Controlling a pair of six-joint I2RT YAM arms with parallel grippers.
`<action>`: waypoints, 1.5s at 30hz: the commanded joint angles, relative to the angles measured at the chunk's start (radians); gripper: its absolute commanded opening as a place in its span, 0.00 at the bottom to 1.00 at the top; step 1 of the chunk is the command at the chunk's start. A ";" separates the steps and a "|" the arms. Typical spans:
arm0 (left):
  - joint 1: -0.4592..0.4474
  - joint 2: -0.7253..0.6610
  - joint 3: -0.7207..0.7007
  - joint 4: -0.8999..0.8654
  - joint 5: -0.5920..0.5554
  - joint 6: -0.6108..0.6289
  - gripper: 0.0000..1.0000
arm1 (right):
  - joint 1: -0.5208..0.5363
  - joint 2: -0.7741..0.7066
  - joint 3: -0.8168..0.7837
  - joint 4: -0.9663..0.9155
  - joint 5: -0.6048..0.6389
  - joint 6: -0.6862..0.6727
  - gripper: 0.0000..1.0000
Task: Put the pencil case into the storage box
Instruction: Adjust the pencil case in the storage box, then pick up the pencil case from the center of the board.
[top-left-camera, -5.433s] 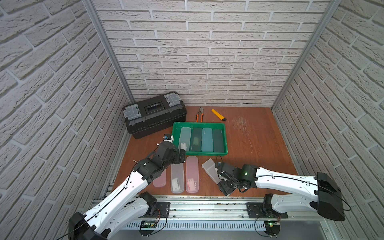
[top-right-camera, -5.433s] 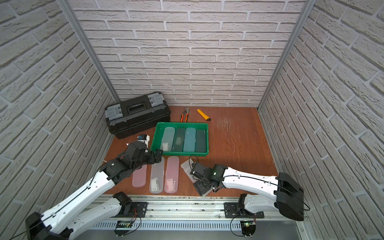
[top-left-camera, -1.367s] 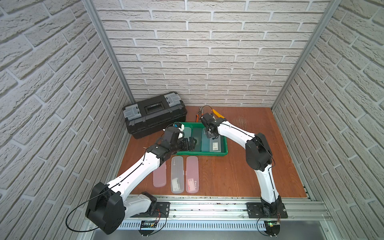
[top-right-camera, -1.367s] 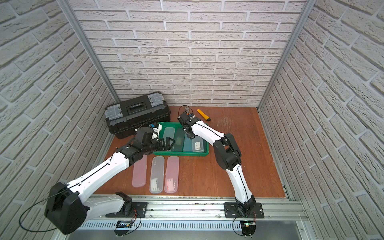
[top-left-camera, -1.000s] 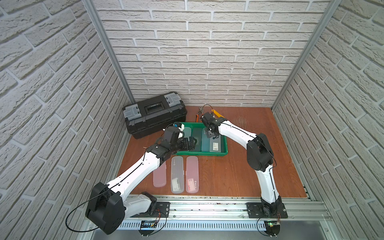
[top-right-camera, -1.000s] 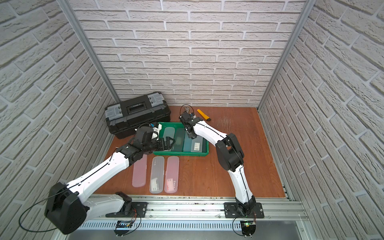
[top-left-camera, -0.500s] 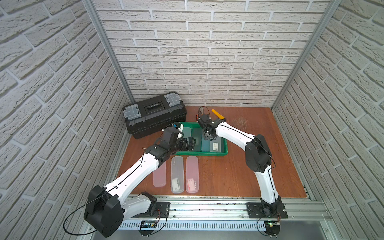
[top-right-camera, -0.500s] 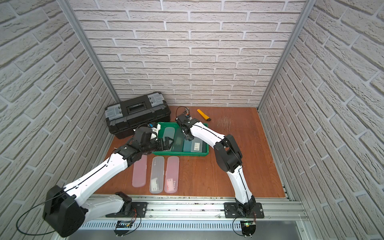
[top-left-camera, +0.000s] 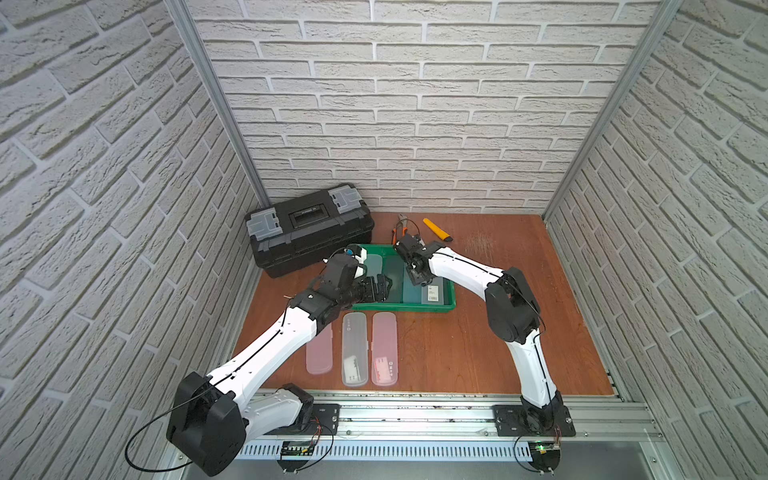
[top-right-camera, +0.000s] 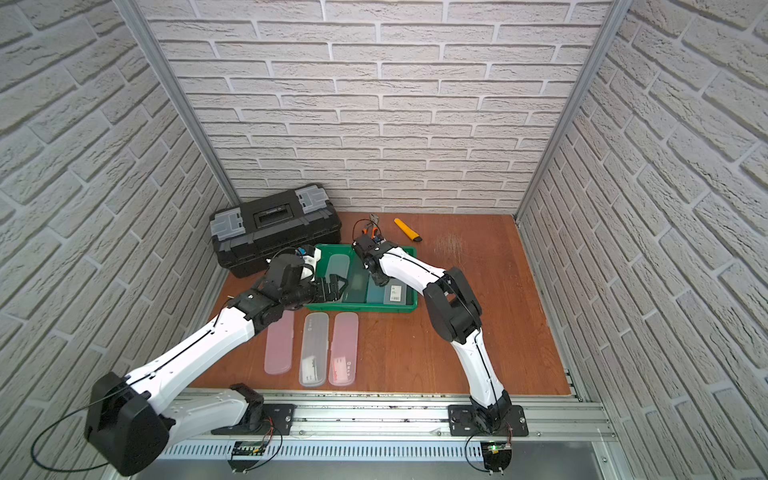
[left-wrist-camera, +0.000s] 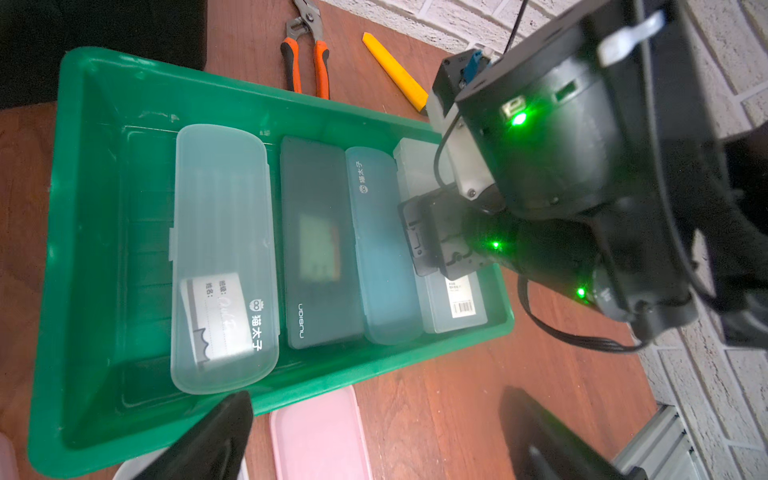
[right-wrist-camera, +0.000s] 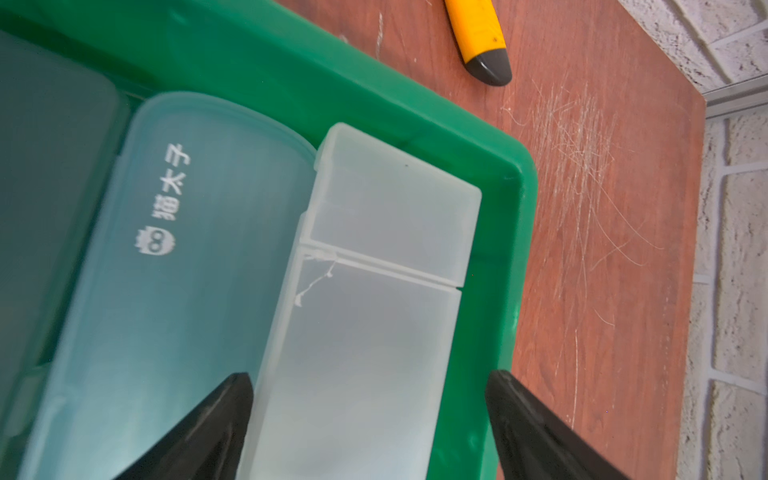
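Right gripper (right-wrist-camera: 368, 374) widened, straddling pencil case (right-wrist-camera: 395, 199) in storage box (right-wrist-camera: 505, 232), unclamped

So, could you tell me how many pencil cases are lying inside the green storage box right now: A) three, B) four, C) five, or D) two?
B: four lie side by side in the storage box: a frosted case, a dark case, a teal case and a clear case.

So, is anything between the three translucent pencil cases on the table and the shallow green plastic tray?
Nothing lies between the three translucent pencil cases and the shallow green plastic tray. Its raised rim must be cleared, four cases already fill most of its floor, and the open left gripper hovers by its near edge.
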 joint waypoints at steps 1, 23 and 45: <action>-0.007 -0.003 0.010 0.019 -0.006 -0.006 0.99 | -0.006 -0.032 -0.031 0.010 0.047 -0.015 0.92; -0.059 -0.018 -0.026 -0.065 -0.063 0.000 0.99 | -0.040 -0.224 -0.082 0.077 -0.107 0.013 0.93; -0.099 -0.334 -0.348 -0.124 -0.325 -0.240 0.98 | 0.185 -0.830 -0.839 0.382 -0.518 0.493 0.90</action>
